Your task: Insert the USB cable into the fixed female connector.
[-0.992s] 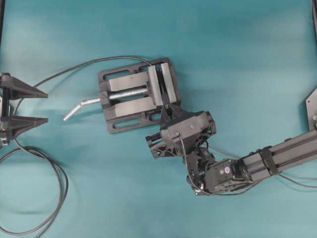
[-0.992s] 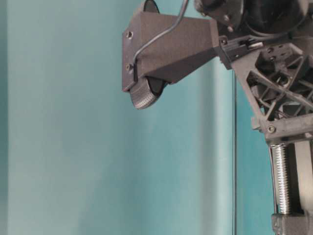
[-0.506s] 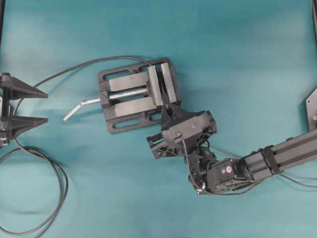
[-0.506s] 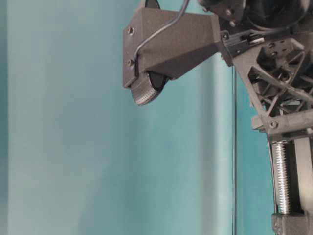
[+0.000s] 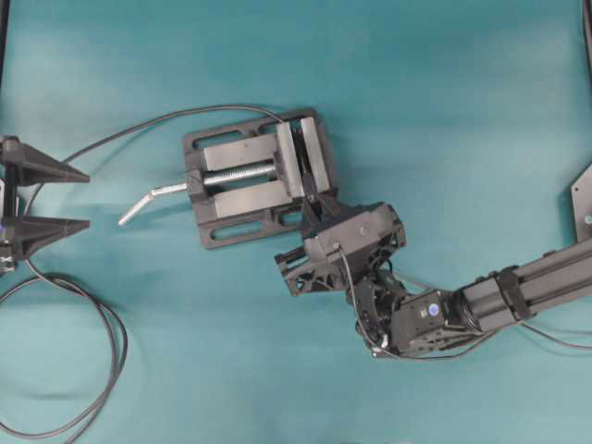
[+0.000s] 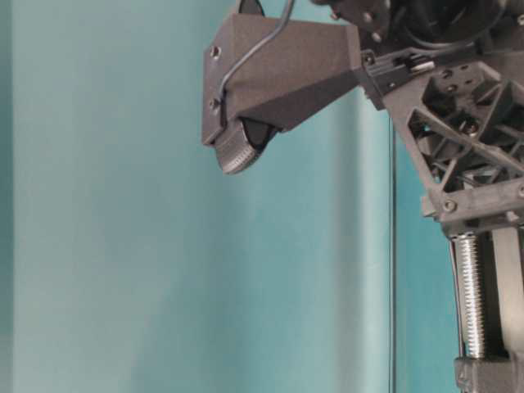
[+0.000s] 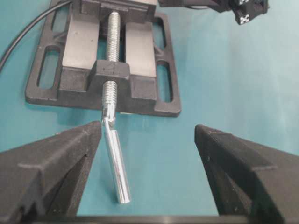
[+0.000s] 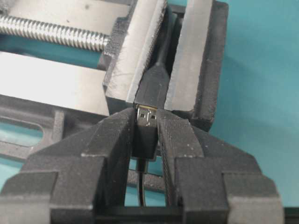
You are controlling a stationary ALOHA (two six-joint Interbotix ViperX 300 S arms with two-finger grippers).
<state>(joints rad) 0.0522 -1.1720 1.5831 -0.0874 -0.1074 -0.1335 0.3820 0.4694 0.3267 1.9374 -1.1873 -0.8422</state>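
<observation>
My right gripper is shut on the dark plug of the USB cable. Its thin black cable hangs back between the fingers. The plug's silvery tip shows and meets the mouth of the fixed female connector. That connector is clamped between the vise's metal jaw plates. In the overhead view the right gripper sits at the near end of the vise, and the plug is hidden under it. My left gripper is open and empty at the left edge, also seen in its wrist view.
The long black cable runs from the vise to the left and loops at the lower left. The vise's silver crank handle points toward my left gripper. The right wrist camera housing shows at the top of the table-level view.
The right wrist and forearm have shifted slightly; the gripper stays at the vise's mouth with the plug. The left arm has not moved.
</observation>
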